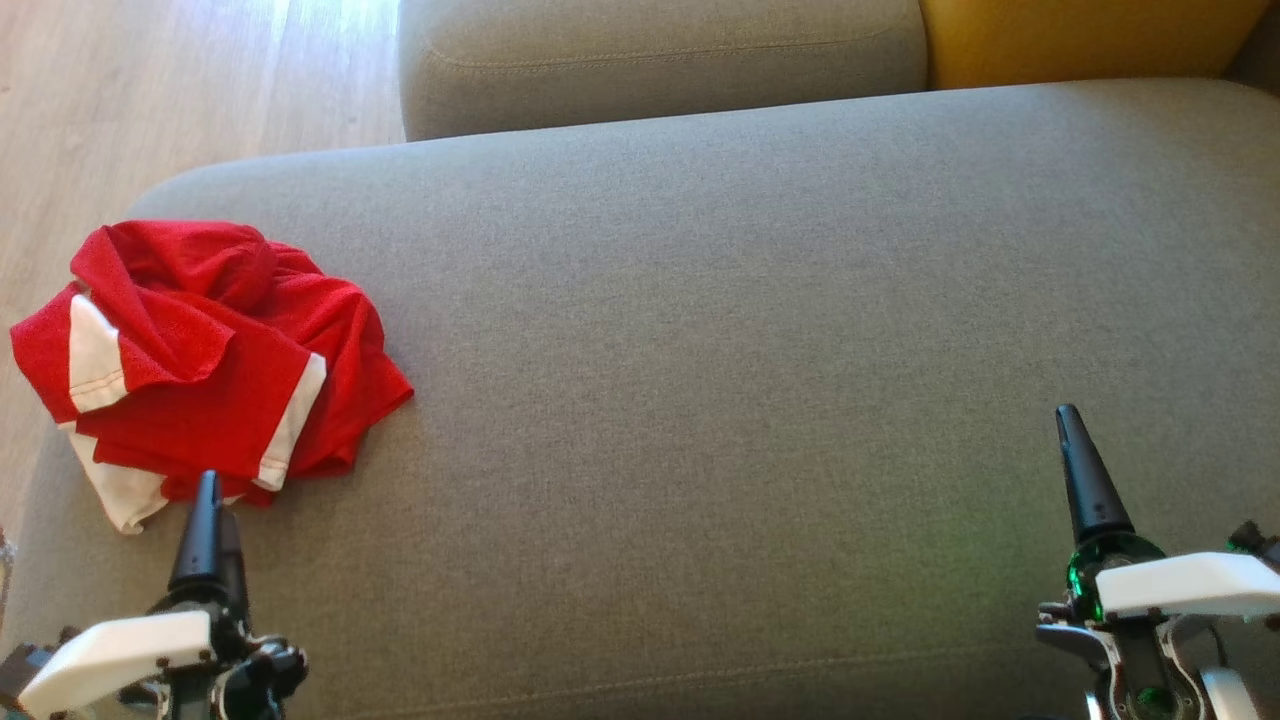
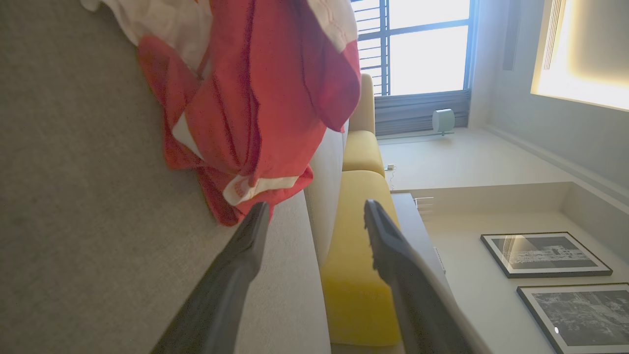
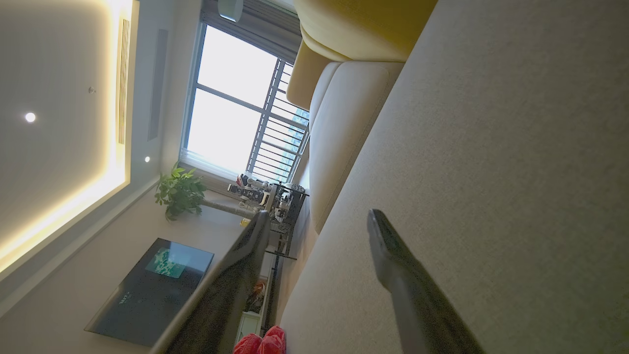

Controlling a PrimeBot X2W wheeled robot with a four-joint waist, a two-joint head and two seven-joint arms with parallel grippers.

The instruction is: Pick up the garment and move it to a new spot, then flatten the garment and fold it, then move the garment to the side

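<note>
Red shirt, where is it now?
Head view: the crumpled red-and-white shirt lies at the left end of the grey sofa cushion, just beyond the left gripper.

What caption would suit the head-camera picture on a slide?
Crumpled red garment at left on a grey sofa; left gripper open by the garment, right gripper open, far off.

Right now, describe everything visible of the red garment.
The red garment is a crumpled heap of thin, knit-looking fabric, red with white bands and a white patch at its near hem. It lies bunched and unfolded at the left end of the grey sofa cushion, and its left side seems to overhang the cushion's edge. Only the cushion clearly touches it. The open left pincer points at its near edge, but contact cannot be told.
</note>
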